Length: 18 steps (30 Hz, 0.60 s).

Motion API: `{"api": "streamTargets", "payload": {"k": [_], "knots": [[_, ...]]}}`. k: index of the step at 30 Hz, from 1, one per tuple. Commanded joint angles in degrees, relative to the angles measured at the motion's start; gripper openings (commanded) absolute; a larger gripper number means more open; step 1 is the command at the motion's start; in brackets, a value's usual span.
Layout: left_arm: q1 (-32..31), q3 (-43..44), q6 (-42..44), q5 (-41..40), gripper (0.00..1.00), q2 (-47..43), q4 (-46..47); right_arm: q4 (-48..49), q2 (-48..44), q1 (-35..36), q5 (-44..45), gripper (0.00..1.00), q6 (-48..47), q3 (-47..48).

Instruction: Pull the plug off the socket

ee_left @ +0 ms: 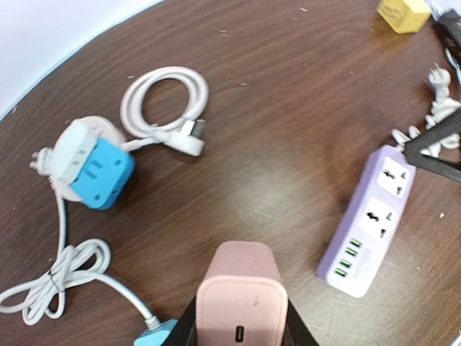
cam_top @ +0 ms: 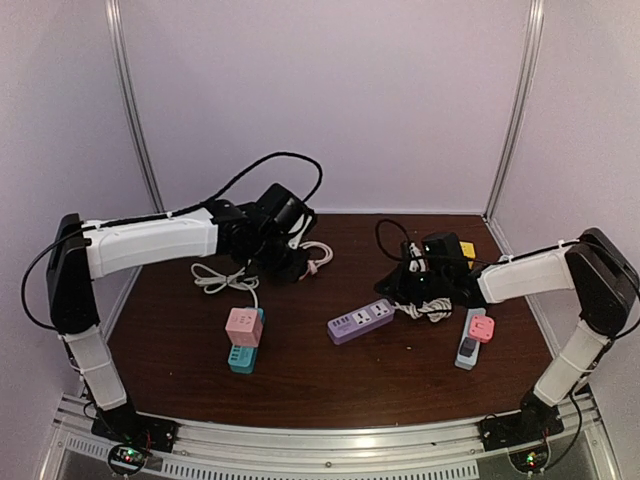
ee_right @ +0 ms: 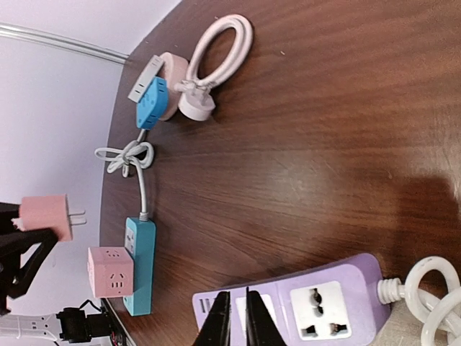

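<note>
The plug [ee_left: 241,299] is a pink charger block. My left gripper [ee_left: 241,328] is shut on it, and black fingers [ee_left: 186,326] clamp both its sides. The right wrist view shows the plug [ee_right: 47,216] in the air with its two prongs bare, clear of everything. The socket is a lilac power strip [cam_top: 362,320] lying mid-table, with both its outlets [ee_left: 385,194] empty. My right gripper [ee_right: 234,321] hangs just above the strip's [ee_right: 324,299] cord end. Its jaws are almost together, with nothing between them.
A pink cube adapter [cam_top: 243,328] sits on a teal strip [cam_top: 243,357] at front left. A blue-and-white adapter [ee_left: 94,162] and a coiled white cable [ee_left: 166,101] lie at the back. A yellow cube [ee_left: 403,13] and a pink adapter [cam_top: 481,328] on a grey strip are to the right.
</note>
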Motion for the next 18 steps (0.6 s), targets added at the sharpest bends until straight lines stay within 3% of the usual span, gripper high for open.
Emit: {"api": "streamTargets", "payload": {"k": [1, 6, 11, 18], "knots": [[5.36, -9.05, -7.56, -4.61, 0.02, -9.60, 6.04, -5.97, -4.50, 1.01, 3.80, 0.12, -5.16, 3.73], [13.98, -23.20, -16.23, -6.16, 0.05, -22.02, 9.54, -9.77, -8.34, 1.18, 6.13, 0.33, -8.73, 5.69], [22.71, -36.89, -22.78, -2.73, 0.07, -32.23, 14.18, -13.38, -11.17, 1.51, 7.73, 0.56, -12.00, 7.99], [35.31, -53.19, -27.60, 8.09, 0.13, -42.88, 24.50, -13.97, -12.51, 1.62, 6.87, 0.67, -12.99, 9.34]]}}
